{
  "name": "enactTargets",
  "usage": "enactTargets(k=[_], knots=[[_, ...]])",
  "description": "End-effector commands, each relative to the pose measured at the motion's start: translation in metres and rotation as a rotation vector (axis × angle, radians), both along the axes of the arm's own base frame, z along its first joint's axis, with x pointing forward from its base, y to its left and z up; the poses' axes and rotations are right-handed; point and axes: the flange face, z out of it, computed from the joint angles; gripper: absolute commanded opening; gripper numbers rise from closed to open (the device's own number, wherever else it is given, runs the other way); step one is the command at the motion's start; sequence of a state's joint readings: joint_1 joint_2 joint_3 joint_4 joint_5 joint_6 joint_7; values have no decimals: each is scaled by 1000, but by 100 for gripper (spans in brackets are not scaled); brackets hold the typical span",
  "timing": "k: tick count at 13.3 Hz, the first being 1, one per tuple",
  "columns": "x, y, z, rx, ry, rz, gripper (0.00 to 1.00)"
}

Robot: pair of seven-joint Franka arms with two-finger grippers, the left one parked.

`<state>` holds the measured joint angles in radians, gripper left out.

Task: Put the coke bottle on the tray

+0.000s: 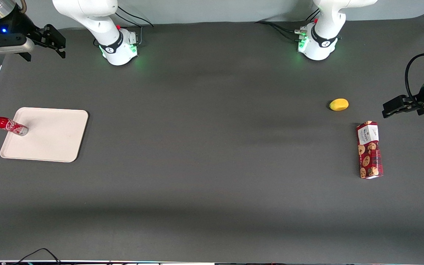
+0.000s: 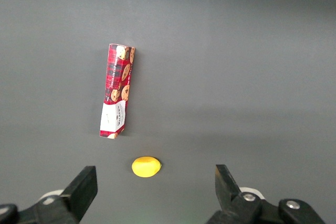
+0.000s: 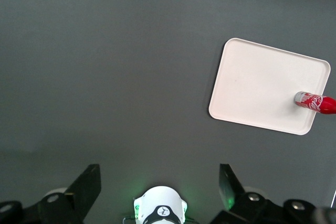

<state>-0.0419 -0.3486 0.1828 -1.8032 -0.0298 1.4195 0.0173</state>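
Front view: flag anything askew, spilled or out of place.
Nothing spilled or damaged. The coke bottle stands upright on the tray, near its edge. The cookie box lies flat. The gripper hangs open above the table.

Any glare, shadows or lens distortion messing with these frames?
Front view: green base-LED glow on the mat, soft shadow bands across it, and wide-angle lean makes the coke bottle standing on the tray look tipped outward. Right wrist view: even light; open gripper high above the table. Left wrist view: the lemon and cookie box cast faint shadows.
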Motion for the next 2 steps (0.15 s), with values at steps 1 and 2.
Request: enactTargets(k=[1,2], knots=[[14,-3,17,39,-34,-122,100],[16,-2,20,51,-38,-137,100]])
